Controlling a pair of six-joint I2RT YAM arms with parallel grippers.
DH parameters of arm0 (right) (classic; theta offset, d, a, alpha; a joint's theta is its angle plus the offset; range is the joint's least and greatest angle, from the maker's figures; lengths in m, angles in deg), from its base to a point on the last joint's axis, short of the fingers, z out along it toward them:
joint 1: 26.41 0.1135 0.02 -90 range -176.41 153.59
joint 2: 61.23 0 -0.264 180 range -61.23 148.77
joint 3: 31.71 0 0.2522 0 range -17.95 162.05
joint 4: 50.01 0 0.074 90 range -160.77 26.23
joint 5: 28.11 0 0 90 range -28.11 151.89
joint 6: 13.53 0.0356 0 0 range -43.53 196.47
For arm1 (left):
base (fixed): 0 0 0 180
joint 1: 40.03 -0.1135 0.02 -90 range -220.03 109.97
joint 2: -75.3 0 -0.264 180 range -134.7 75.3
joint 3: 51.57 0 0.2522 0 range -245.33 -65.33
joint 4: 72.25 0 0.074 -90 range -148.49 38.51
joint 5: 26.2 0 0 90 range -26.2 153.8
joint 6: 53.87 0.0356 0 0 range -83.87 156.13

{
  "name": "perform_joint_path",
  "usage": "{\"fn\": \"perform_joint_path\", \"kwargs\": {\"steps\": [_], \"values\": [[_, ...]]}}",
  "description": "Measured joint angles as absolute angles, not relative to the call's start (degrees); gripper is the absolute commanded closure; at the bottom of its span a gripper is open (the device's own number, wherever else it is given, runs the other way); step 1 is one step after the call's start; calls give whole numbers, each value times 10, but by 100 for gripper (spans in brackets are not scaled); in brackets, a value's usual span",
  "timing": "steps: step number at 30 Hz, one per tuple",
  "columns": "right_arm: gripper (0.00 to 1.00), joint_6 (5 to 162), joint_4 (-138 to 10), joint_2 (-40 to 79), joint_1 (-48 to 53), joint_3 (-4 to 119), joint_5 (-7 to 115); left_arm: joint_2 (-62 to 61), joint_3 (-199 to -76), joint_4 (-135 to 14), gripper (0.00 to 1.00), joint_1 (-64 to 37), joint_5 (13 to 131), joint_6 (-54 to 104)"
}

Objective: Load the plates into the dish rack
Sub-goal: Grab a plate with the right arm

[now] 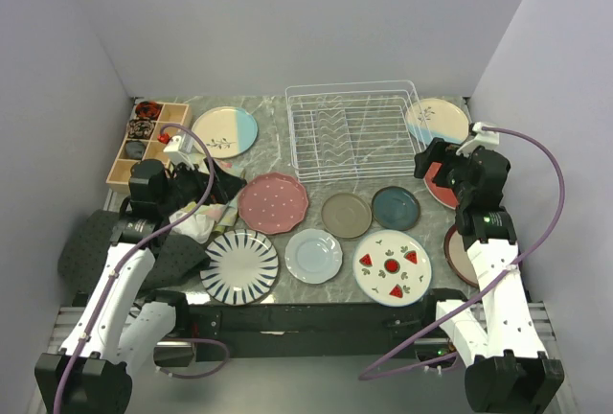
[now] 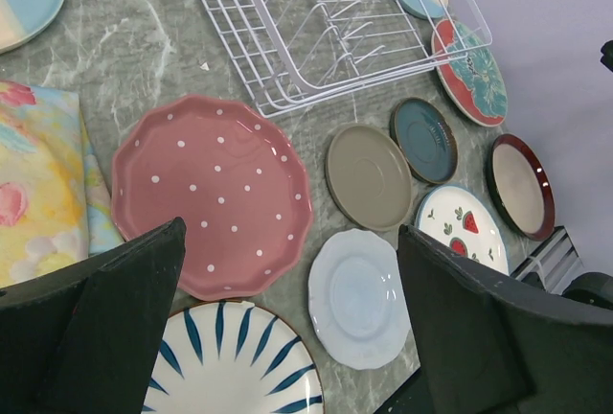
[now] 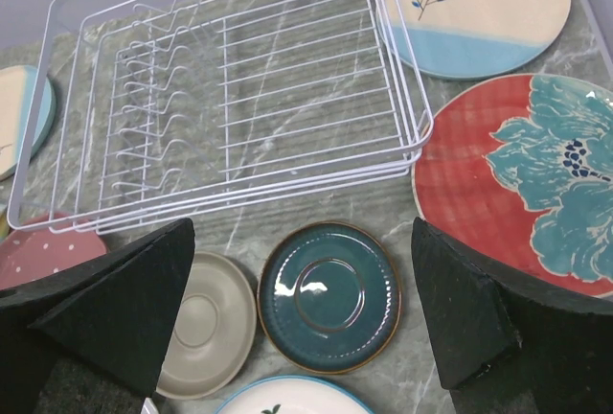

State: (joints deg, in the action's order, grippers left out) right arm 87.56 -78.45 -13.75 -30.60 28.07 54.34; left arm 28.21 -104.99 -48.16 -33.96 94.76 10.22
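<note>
Top external view, nearest first: both arms rise from the table's (image 1: 271, 112) front edge. The left gripper (image 2: 289, 232) hangs over the left side with its claw spread wide and nothing between the fingers; its wrist view looks down on the pink dotted plate (image 1: 273, 202). The right gripper (image 3: 302, 227) hangs over the right side, claw likewise spread and empty, above the dark teal plate (image 1: 396, 207).

Every plate lies flat on the table, outside the rack. Along the front edge, from left to right, sit the navy-white striped plate (image 1: 238, 266), the pale blue plate (image 1: 313, 255) and the watermelon plate (image 1: 392, 266). A dark-rimmed plate (image 2: 520, 187) lies by the right edge, partly under the right arm.

Farther in come the pink dotted plate, the taupe plate (image 1: 346, 214) and the dark teal plate in a row, taupe and teal just beside each other. The red floral plate (image 3: 517, 174) lies right of the teal one. A floral cloth (image 2: 38, 174) is bunched left of the pink plate.

Toward the far edge stands the dish rack (image 1: 352, 131), white wire, tines upright. A cream-and-blue plate (image 1: 224, 131) lies to its left and a second cream-and-blue plate (image 1: 437, 122) by its right side. A wooden compartmented box (image 1: 144, 141) sits at the far left corner.
</note>
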Motion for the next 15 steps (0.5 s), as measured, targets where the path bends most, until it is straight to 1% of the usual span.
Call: {"fn": "perform_joint_path", "kwargs": {"steps": [11,15], "values": [[0,877,-788,-137,-306,290,529,280,-1057,-475,3,-339,949,106],[0,861,-789,-139,-306,290,491,267,-1059,-474,3,-339,953,106]]}}
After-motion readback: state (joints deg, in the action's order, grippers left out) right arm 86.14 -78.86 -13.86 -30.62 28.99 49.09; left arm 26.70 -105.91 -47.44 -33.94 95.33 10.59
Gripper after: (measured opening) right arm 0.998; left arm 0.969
